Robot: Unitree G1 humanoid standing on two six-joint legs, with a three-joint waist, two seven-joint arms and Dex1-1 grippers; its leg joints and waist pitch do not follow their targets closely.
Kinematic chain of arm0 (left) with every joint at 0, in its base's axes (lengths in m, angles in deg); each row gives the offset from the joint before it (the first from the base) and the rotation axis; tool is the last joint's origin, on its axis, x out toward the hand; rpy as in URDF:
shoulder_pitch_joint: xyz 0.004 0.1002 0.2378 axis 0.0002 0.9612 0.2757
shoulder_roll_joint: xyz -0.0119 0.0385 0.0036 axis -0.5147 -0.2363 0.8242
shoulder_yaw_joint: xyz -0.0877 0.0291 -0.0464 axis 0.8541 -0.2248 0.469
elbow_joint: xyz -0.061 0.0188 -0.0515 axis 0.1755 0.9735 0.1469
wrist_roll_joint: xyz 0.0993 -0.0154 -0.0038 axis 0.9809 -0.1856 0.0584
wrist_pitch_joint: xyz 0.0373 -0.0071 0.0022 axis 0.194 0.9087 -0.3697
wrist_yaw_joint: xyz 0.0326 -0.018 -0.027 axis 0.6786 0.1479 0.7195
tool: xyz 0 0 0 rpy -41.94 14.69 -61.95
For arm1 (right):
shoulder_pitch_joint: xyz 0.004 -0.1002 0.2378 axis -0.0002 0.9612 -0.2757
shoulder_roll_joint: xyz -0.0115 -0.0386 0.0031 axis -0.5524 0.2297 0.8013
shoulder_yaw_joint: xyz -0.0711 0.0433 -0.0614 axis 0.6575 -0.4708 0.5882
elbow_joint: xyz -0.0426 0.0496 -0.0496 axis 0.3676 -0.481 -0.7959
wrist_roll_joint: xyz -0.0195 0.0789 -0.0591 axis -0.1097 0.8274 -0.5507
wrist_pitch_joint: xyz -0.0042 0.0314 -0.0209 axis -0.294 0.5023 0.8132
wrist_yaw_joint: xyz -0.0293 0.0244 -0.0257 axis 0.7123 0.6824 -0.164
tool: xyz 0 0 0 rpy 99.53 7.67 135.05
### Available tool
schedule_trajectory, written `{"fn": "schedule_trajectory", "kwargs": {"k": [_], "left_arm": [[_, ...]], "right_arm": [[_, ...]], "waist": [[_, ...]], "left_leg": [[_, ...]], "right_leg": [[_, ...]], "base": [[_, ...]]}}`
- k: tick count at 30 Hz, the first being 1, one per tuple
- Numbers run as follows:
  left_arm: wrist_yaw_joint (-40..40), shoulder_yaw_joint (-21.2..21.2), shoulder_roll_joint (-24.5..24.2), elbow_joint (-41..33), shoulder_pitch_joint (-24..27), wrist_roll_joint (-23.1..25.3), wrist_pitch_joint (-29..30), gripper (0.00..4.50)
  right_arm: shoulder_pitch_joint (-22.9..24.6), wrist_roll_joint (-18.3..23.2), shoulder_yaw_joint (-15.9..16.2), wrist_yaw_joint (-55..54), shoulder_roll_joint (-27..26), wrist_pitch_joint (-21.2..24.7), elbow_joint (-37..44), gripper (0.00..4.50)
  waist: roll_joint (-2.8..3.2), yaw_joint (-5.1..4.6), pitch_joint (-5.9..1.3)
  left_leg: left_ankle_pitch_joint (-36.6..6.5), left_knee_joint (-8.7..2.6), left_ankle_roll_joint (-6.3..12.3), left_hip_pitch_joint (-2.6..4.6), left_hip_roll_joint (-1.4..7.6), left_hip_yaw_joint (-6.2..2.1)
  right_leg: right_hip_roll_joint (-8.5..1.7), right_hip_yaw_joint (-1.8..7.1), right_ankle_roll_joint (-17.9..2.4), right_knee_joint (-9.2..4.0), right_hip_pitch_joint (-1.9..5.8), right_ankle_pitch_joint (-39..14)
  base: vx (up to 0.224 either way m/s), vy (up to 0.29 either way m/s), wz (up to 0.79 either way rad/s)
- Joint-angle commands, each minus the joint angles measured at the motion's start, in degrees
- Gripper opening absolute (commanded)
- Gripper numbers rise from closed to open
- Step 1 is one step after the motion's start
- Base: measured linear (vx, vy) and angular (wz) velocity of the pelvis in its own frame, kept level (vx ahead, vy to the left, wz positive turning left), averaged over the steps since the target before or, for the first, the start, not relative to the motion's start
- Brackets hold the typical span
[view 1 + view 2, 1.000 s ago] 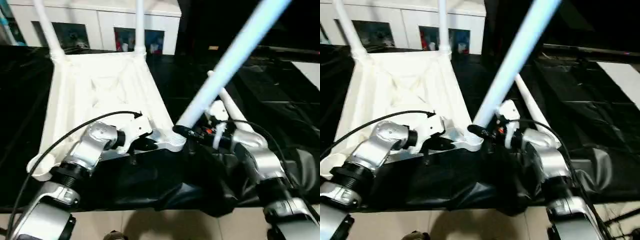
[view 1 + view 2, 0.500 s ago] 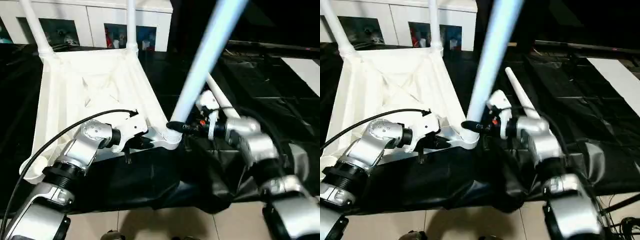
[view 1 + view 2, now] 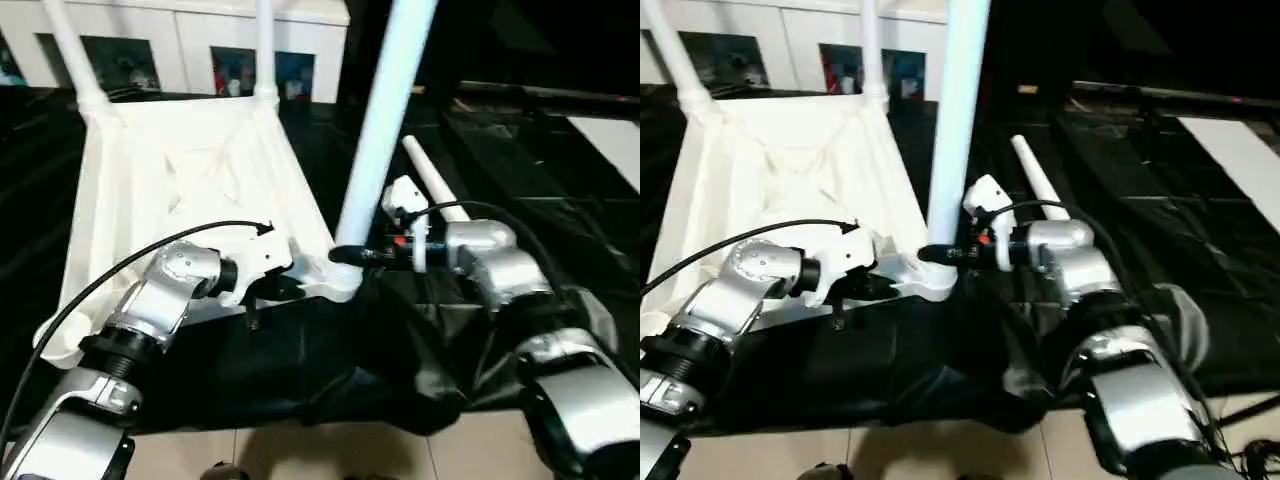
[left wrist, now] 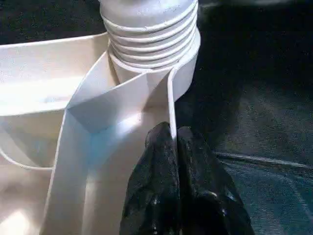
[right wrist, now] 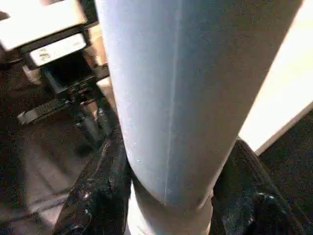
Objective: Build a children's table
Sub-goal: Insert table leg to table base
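The children's table top (image 3: 190,170) lies upside down on the black cloth, ribs facing up. Two white legs (image 3: 70,50) (image 3: 264,45) stand in its far corner sockets. My left gripper (image 3: 268,290) is shut on the thin rim wall (image 4: 170,112) beside the near right corner socket (image 3: 340,282). My right gripper (image 3: 348,255) is shut on a third leg (image 3: 385,120) just above that socket, with one black finger (image 5: 93,196) on each side. This leg stands almost upright, its ringed end (image 4: 151,29) in the socket. A fourth leg (image 3: 430,180) lies loose behind my right wrist.
The black-draped work table (image 3: 300,350) ends close in front of me, with beige floor (image 3: 300,450) below its edge. A white cabinet (image 3: 180,60) stands behind the table. A white panel (image 3: 610,140) lies at the far right.
The leg in my right gripper has swung from a strong rightward tilt to nearly upright over the corner socket. My left gripper has kept its hold on the rim. The camera shifted slightly.
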Motion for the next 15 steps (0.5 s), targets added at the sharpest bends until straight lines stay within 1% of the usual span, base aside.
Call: {"fn": "schedule_trajectory", "kwargs": {"k": [1,3,4,6,7,8,9,10,11,13,14,15], "left_arm": [[0.14,-1.64,1.34,-0.24,-0.39,0.24,-0.89,0.00],[-0.48,-1.52,1.19,-0.24,-0.31,-0.10,-1.31,0.00],[-1.36,-1.43,1.00,-0.41,-0.15,-0.57,-1.70,0.00],[-2.19,-1.33,0.81,-0.62,0.06,-1.06,-2.17,0.00],[-2.75,-1.42,0.53,-0.94,0.24,-1.20,-2.20,0.00],[-3.15,-1.50,0.27,-1.32,0.48,-1.32,-2.15,0.00],[-3.15,-1.50,0.27,-1.32,0.48,-1.32,-2.15,0.00],[-3.22,-1.51,0.19,-1.50,0.61,-1.40,-2.03,0.00],[-3.25,-1.50,0.18,-1.60,0.67,-1.45,-1.97,0.00],[-3.42,-1.59,0.15,-2.01,0.92,-1.75,-1.76,0.00],[-3.42,-1.59,0.15,-2.01,0.92,-1.75,-1.76,0.00],[-3.80,-1.65,0.26,-2.60,1.23,-2.05,-1.58,0.00]], "right_arm": [[3.85,-3.46,2.77,-1.61,-1.77,2.82,-6.41,1.84],[4.50,-3.36,2.60,-0.78,-1.53,2.88,-6.43,1.84],[4.86,-3.46,2.50,-0.63,-1.40,2.81,-6.66,1.84],[5.08,-3.63,2.33,-1.13,-1.29,2.60,-7.20,1.84],[5.13,-4.16,2.04,-3.27,-1.06,1.95,-8.47,1.84],[4.84,-4.66,1.27,-6.97,-0.93,1.44,-10.74,1.84],[4.84,-4.66,1.27,-6.97,-0.93,1.44,-10.74,1.84],[4.57,-4.73,0.76,-8.74,-0.95,1.40,-12.03,1.84],[4.47,-4.66,0.50,-9.43,-0.96,1.56,-12.49,1.84],[4.16,-4.27,-0.42,-11.36,-1.05,2.41,-14.03,1.84],[4.16,-4.27,-0.42,-11.36,-1.05,2.41,-14.03,1.84],[4.23,-3.63,-1.86,-13.04,-1.14,3.44,-14.77,1.84]], "waist": [[0.58,-0.27,-1.27],[0.62,-0.27,-1.29],[0.67,-0.25,-1.43],[0.77,-0.23,-1.65],[0.84,-0.17,-1.76],[0.84,-0.28,-1.84],[0.76,-0.32,-1.87],[0.90,-0.33,-1.86],[0.98,-0.46,-1.88],[0.81,-0.61,-1.92],[0.81,-0.61,-1.92],[0.73,-0.66,-2.13]], "left_leg": [[-25.91,-4.47,-0.72,0.95,2.37,-1.89],[-26.95,-4.52,-0.95,1.09,2.40,-2.00],[-27.05,-4.55,-0.95,1.16,2.41,-2.00],[-26.28,-4.67,-0.97,1.03,2.49,-1.94],[-25.77,-4.64,-0.97,1.16,2.55,-1.77],[-25.49,-4.59,-0.94,1.12,2.49,-1.60],[-25.19,-4.60,-0.94,0.98,2.45,-1.59],[-25.10,-4.61,-0.98,0.99,2.46,-1.56],[-25.97,-4.59,-1.27,1.13,2.46,-1.57],[-27.40,-4.63,-1.58,1.21,2.43,-1.69],[-27.40,-4.63,-1.58,1.21,2.43,-1.69],[-27.64,-4.55,-1.58,1.27,2.44,-1.71]], "right_leg": [[-4.88,2.91,-6.74,-6.44,0.34,-34.85],[-4.86,2.87,-6.16,-6.64,0.17,-35.61],[-4.84,2.85,-6.27,-6.67,0.19,-34.95],[-4.68,2.90,-6.93,-6.39,0.31,-32.04],[-4.63,3.01,-7.72,-6.23,0.23,-29.64],[-4.48,3.05,-8.55,-5.98,0.23,-27.56],[-4.49,3.05,-8.87,-5.86,0.36,-26.85],[-4.48,3.07,-9.19,-5.81,0.36,-26.36],[-4.43,3.03,-9.38,-5.81,0.26,-26.63],[-4.43,2.98,-9.03,-5.91,0.26,-27.85],[-4.43,2.98,-9.03,-5.91,0.26,-27.85],[-4.49,3.00,-8.98,-5.95,0.34,-28.16]], "base": [[0.000,0.000,0.00],[0.000,0.000,0.00],[0.000,0.000,0.00],[0.000,0.000,0.00],[0.000,0.000,0.00],[0.000,0.000,0.00],[0.000,0.000,0.00],[0.000,0.000,0.00],[0.000,0.000,0.00],[0.000,0.000,0.00],[0.000,0.000,0.00],[0.000,0.000,0.00]]}}
